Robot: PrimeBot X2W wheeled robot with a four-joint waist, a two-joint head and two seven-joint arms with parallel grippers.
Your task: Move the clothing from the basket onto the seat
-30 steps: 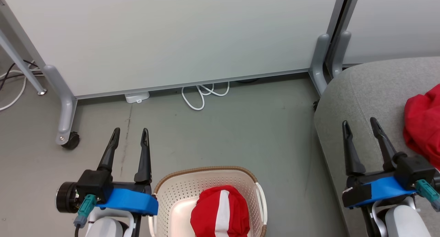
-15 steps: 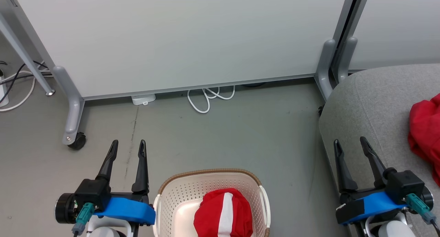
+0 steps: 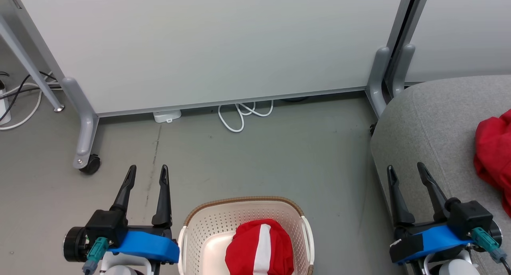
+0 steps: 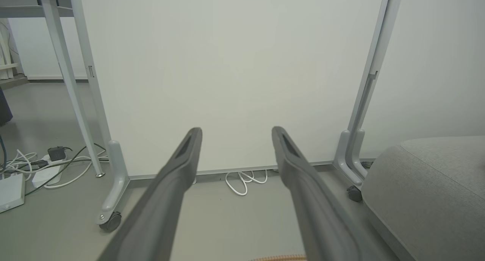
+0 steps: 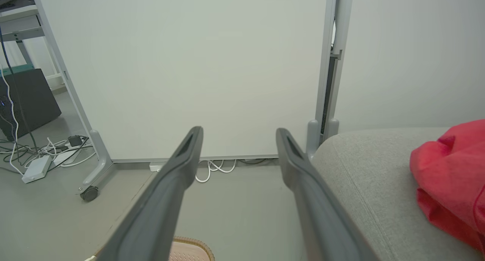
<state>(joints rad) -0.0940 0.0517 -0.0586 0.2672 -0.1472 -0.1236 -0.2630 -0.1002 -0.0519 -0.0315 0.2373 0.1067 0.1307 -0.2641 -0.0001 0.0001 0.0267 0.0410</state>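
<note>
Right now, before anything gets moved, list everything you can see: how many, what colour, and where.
striped garment: one, red with a white stripe, in the basket
plain garment: one, red, on the seat
basket: one, cream with brown rim, on the floor between the arms
seat: one, light grey, right side
partition panels: two, pale with grey frames, behind
cable coil: one, white, floor under a panel
power strip: one, white, floor far left
left fingers: two, dark, apart, empty
right fingers: two, dark, apart, empty
</note>
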